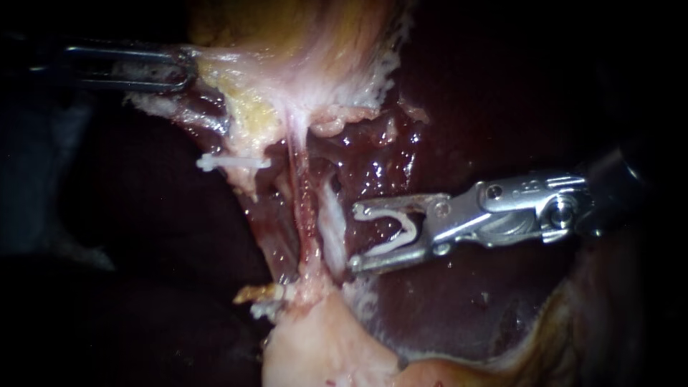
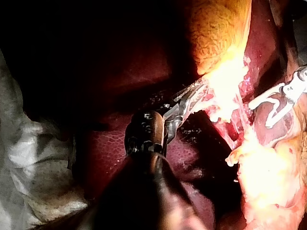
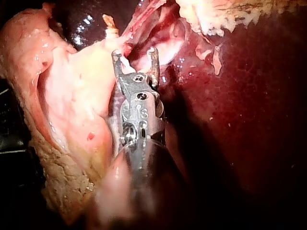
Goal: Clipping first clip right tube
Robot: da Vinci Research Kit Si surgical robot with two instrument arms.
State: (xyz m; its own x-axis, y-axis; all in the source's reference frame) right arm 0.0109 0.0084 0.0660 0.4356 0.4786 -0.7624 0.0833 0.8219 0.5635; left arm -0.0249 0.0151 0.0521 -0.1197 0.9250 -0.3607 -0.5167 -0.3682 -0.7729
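Observation:
One intact tube runs down between the gallbladder point(image 1: 287, 50) and a pale tissue mass point(image 1: 315, 344): the pink right tube point(image 1: 331, 228). My right instrument point(image 1: 353, 238) point(image 3: 134, 52) comes in from the right. Its jaws stand wide apart, holding an open white clip point(image 1: 393, 246), with the tips just right of the right tube and not around it. My left instrument point(image 1: 183, 68) point(image 2: 196, 93) is shut on gallbladder tissue at the upper left and holds it taut. Another white clip point(image 1: 233, 163) sits on tissue left of the tube.
Dark red liver point(image 1: 466, 107) lies behind and to the right of the tube, close under the right instrument's jaws. White gauze point(image 2: 29, 158) shows beside the left instrument's shaft. In the left wrist view my right instrument point(image 2: 259, 115) appears beyond the bright tissue.

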